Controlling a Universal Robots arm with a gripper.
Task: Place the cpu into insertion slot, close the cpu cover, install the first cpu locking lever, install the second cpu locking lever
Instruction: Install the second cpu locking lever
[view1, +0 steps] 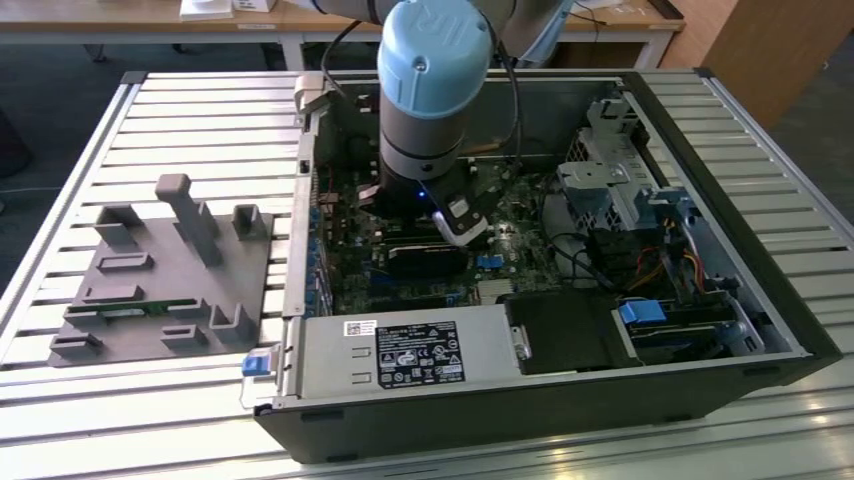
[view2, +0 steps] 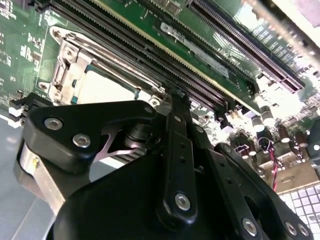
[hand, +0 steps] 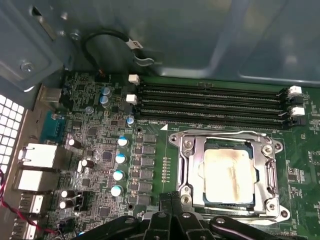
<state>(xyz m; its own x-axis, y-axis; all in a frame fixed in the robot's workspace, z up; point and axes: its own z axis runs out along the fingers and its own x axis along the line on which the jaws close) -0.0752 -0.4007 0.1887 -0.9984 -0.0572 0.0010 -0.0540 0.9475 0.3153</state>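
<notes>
First wrist view: cpu (hand: 227, 175) seated in insertion slot (hand: 184, 172), cpu cover (hand: 267, 172) closed flat over it. Gripper (hand: 171, 200) fingers pressed together, empty, at the socket edge; lever state unclear.

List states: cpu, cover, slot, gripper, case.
cpu: seated in the insertion slot.
cpu cover: closed down over the cpu.
gripper: fingers shut together, empty, beside the socket.
computer case: side open, motherboard exposed.
</notes>
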